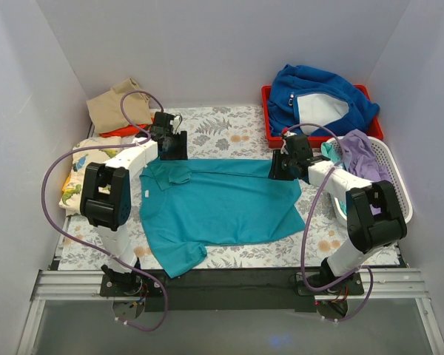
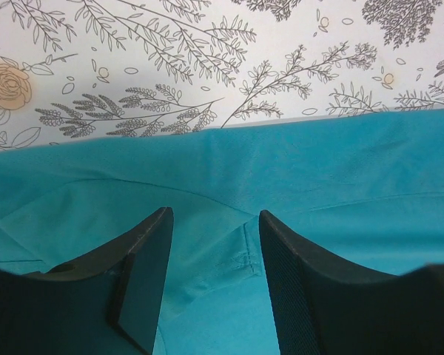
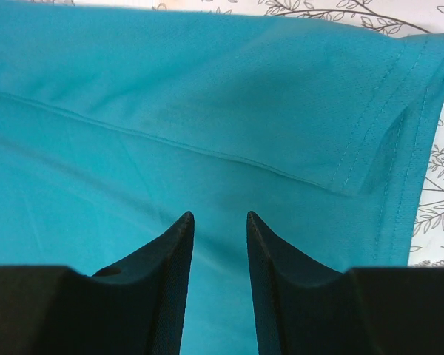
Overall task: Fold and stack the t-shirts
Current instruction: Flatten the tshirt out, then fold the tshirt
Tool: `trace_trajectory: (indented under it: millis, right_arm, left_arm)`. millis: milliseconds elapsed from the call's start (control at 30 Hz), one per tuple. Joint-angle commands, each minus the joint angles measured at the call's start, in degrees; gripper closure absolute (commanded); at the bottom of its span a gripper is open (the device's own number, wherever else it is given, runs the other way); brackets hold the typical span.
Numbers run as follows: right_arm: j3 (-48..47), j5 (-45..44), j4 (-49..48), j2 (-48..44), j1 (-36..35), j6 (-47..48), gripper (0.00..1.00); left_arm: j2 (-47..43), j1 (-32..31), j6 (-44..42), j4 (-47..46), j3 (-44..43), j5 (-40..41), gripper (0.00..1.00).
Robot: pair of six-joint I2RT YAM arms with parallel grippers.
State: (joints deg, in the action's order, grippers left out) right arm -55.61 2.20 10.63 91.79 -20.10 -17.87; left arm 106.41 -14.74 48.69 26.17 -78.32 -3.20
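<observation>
White walls box in a floral tablecloth (image 1: 229, 126), where the teal t-shirt (image 1: 222, 207) lies spread in the middle with its far edge doubled over. Both arms reach to that edge, the left gripper (image 1: 174, 148) near the collar end and the right gripper (image 1: 280, 168) at the hem end, probably to take matching corners for a fold.

Left wrist view: the fingers (image 2: 144, 259) are spread over a sleeve seam, holding nothing.

Right wrist view: the fingers (image 3: 174, 259) stand slightly apart above the doubled hem, also empty.
</observation>
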Motion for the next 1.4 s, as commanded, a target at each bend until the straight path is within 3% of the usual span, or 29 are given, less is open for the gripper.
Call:
trace_trajectory:
  millis: [0,267,633,1367]
  right_arm:
    - [-1.4,1.9,-4.3,0.0,1.1,-7.1,0.59]
    - [3.7,-8.8,-3.7,-4.8,2.0,-12.1,0.6]
    - [3.5,-16.3,-1.9,-1.0,3.4,-10.0,0.6]
    - [3.5,-10.3,-9.7,4.4,4.9,-8.7,0.6]
  left_arm:
    - [-1.6,0.1,-0.1,-0.6,0.4,-1.1,0.52]
    - [-1.1,0.1,-0.2,-1.0,1.9,-0.2,0.51]
    - [-0.6,0.1,-0.3,-0.9,2.0,-1.2,0.52]
    - [0.2,0.1,-0.5,-0.5,1.9,0.0,0.51]
